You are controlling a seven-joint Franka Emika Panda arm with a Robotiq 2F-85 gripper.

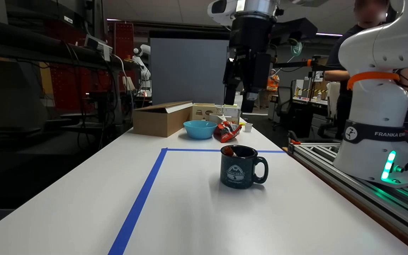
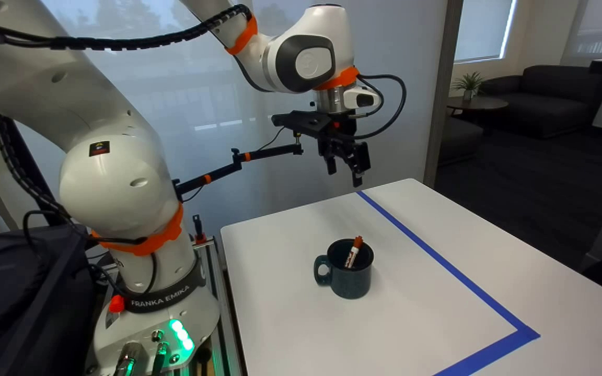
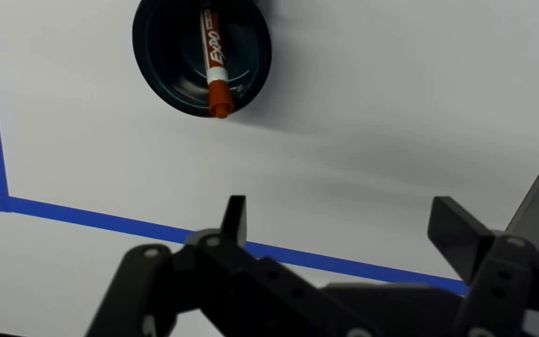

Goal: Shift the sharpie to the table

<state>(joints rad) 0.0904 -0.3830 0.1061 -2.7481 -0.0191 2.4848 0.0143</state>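
Mug [image 1: 237, 169] glossy; table [image 2: 411, 313] smooth; box [image 1: 154, 122] matt cardboard.

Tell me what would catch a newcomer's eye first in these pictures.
Probably the dark mug, standing on the white table inside the corner of blue tape, with an orange-brown marker leaning in it, cap upward. The big white robot arm beside the table likely comes next, its open pincer hanging empty above it. Farther along the table, an exterior view shows a bright blue bowl next to a red packet.
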